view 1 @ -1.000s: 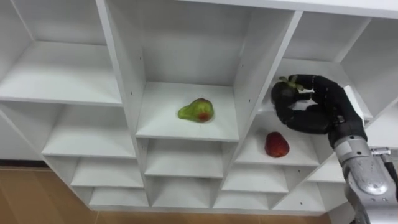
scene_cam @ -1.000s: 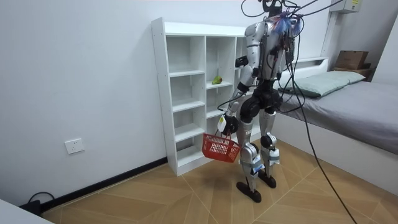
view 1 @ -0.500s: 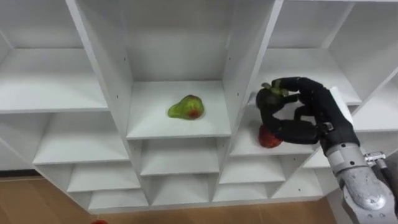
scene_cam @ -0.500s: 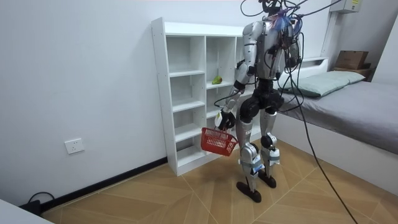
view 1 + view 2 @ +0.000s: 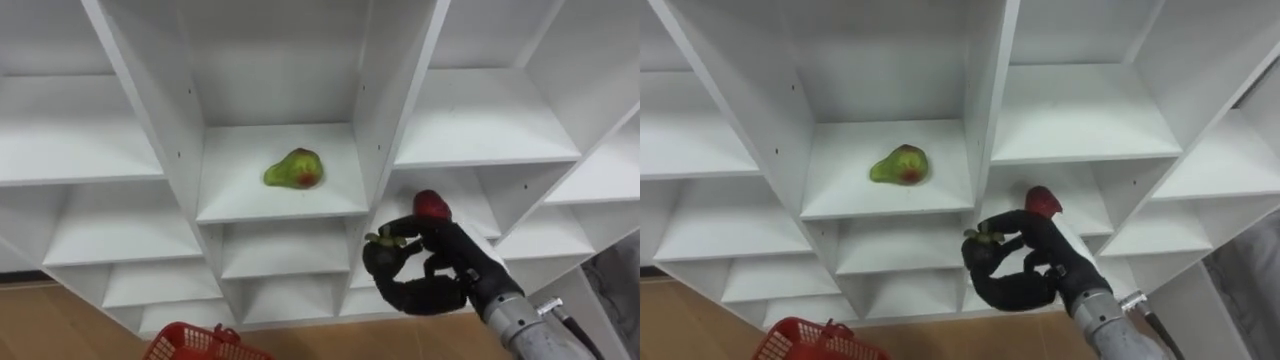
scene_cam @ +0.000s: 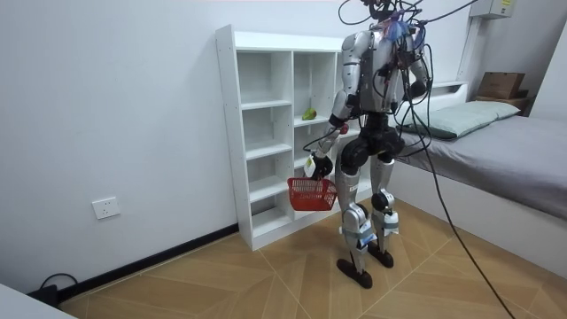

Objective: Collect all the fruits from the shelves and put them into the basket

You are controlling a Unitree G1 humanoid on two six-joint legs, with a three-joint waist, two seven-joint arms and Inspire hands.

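Dark fruit [image 5: 381, 257] curled in R hand [image 5: 448, 264], room view: L hand [image 6: 317, 166] gripping red basket [image 6: 310, 194]

Eye views: head-mounted, facing closet [image 5: 230, 195] shelves close up; room view: far off, same closet plus whole robot

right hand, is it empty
No, the right hand is curled round a dark fruit with a green stem.
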